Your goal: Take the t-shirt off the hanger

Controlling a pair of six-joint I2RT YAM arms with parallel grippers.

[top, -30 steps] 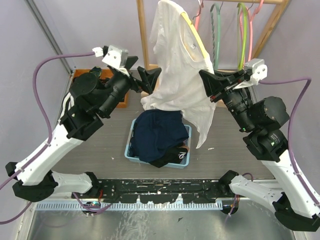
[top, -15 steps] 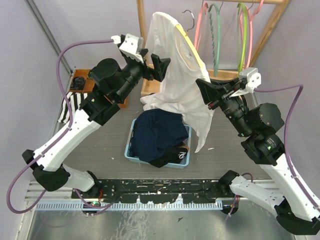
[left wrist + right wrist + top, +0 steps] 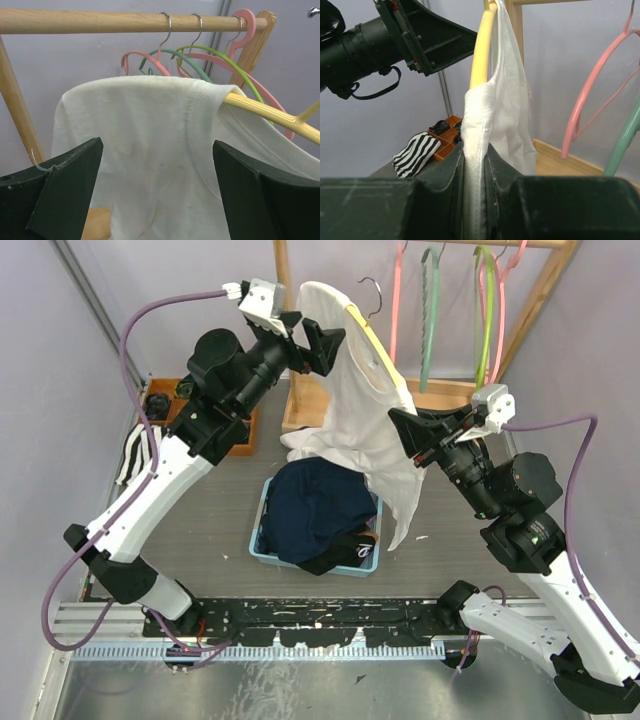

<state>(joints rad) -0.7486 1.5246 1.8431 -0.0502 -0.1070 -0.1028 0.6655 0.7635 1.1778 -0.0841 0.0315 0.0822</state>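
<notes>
Fingers (image 3: 440, 200) of the right gripper (image 3: 405, 432) are pinched tight on the white t-shirt (image 3: 350, 410), right where it wraps the yellow hanger (image 3: 481, 50). The left gripper (image 3: 310, 345) has its fingers (image 3: 65, 190) wide apart, up by the shirt's top shoulder. The t-shirt hangs over a blue bin (image 3: 266, 512) of dark clothes (image 3: 315, 505).

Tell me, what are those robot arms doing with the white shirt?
They're working to get the white t-shirt off its yellow hanger. The right tool is pinched shut on a fold of the shirt. The left tool is wide open, facing the shirt's shoulder without touching it. The shirt isn't off yet.
</notes>
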